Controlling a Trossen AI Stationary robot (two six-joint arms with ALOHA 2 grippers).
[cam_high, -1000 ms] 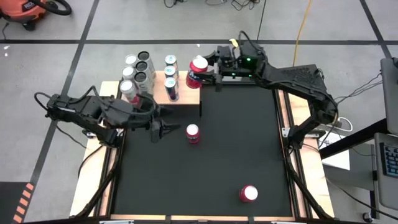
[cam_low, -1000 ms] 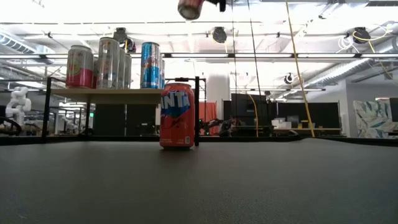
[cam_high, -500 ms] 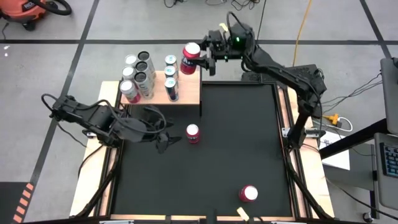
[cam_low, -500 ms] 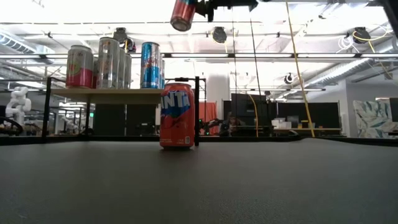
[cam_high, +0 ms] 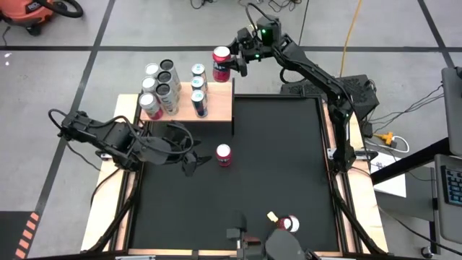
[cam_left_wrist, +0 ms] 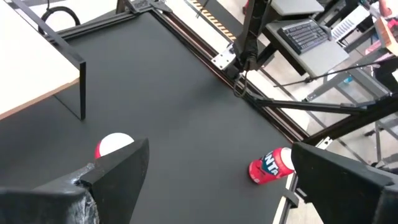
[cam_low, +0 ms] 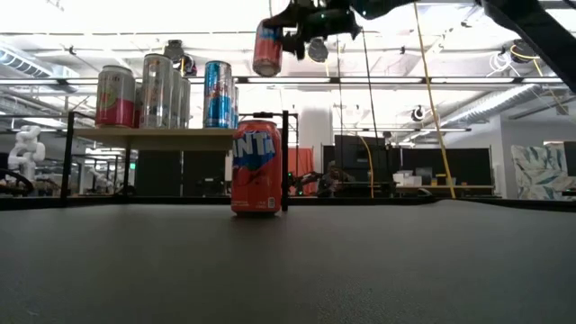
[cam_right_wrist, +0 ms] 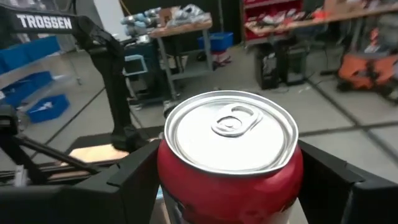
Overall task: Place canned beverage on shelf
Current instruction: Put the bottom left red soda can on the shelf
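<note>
A red canned beverage (cam_high: pixel 221 63) hangs high over the far right corner of the shelf (cam_high: pixel 219 108), with my right gripper (cam_high: pixel 225 65) shut on it. The shelf is a pale wood board on thin black legs, and several cans (cam_high: pixel 164 85) stand on it. A red-orange can (cam_high: pixel 224 154) stands upright on the black mat in front of the shelf. Just to its left my left gripper (cam_high: pixel 190 153) is open, its fingers apart from the can. Another red can (cam_high: pixel 289 224) stands upright near the table's near edge. My right gripper pinches the can's side wall (cam_right_wrist: pixel 171 186) between its two fingers (cam_right_wrist: pixel 134 180), one on each side, below the silver lid (cam_right_wrist: pixel 230 127). The fingers come in level from the table's right. The can is lifted clear and nearly upright, lid up (cam_low: pixel 266 49).
The cans on the shelf crowd its left and middle; bare wood shows at its right end. Open black mat (cam_high: pixel 281 159) spreads right of the standing can. A dark thing (cam_high: pixel 245 242) shows at the near edge beside the can there.
My right gripper has carried the red can toward the table's far edge and a little left, and the can has gone from tipped to nearly upright. My left gripper has dipped and shifted slightly toward the near edge, staying open.
</note>
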